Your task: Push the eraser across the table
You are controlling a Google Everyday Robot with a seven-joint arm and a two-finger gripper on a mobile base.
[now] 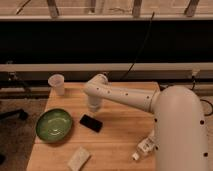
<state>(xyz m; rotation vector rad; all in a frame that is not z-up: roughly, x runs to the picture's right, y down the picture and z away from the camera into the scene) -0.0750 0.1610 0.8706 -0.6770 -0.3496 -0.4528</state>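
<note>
Gripper low over table, just far of eraser; released or clenched, cannot tell. Bowl left of eraser, cup at far-left corner.

Tool just behind eraser: green bowl hems one side, open table lies beyond the other.

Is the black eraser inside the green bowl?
No, the eraser lies on the table beside the green bowl, with the tool just behind it.
</note>
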